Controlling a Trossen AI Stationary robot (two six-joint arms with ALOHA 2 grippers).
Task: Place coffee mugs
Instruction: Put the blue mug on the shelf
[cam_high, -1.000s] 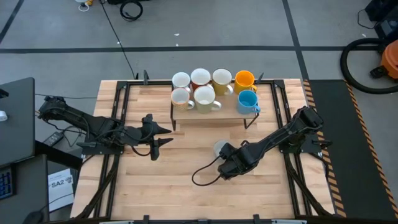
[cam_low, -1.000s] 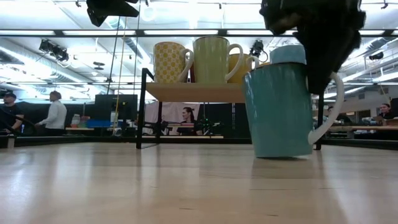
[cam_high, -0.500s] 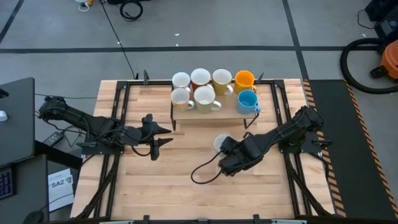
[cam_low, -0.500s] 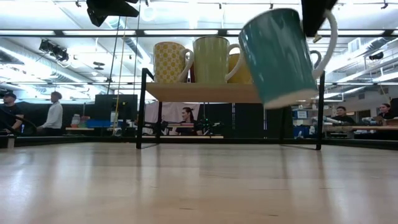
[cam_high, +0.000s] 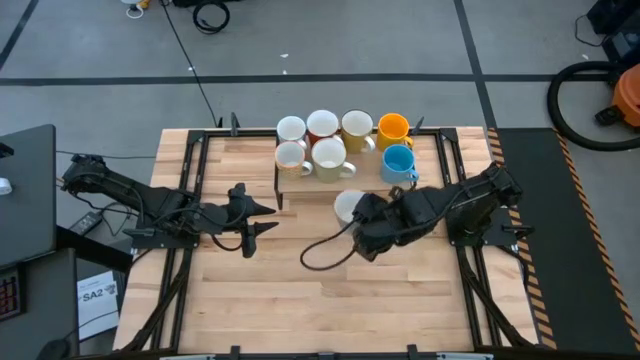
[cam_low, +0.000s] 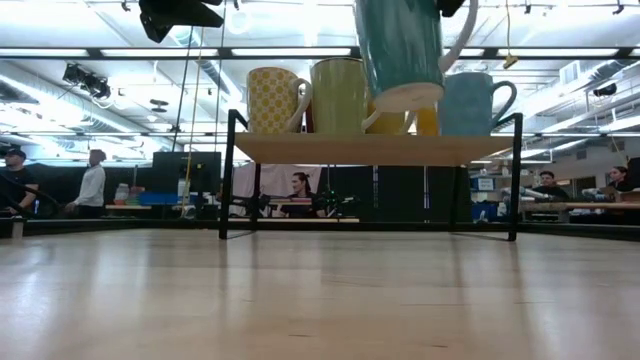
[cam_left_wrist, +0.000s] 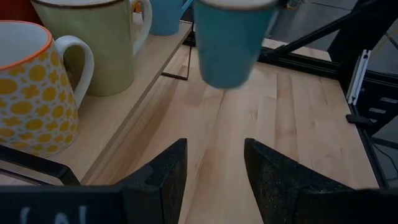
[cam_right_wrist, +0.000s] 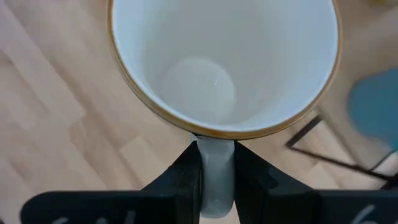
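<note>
Right gripper (cam_right_wrist: 216, 180): pinched on the handle of a teal mug (cam_low: 400, 50), white inside, held in the air just in front of the raised wooden shelf (cam_high: 345, 180). Seven mugs (cam_high: 330, 155) stand on that shelf. Left gripper (cam_left_wrist: 214, 174): fingers spread, holding nothing, left of the shelf.

In the low view the teal mug (cam_low: 400, 50) is cut off at the top edge, so its rim and the right hand holding it are out of sight. On the shelf (cam_low: 370, 148), the orange mug (cam_low: 400, 121) shows only as slivers behind the teal mug, and the mugs at the back row are mostly hidden. In the left wrist view the teal mug's top is cut off at 12 o'clock. In the right wrist view its handle (cam_right_wrist: 216, 174) is partly covered by the fingers (cam_right_wrist: 180, 180).
</note>
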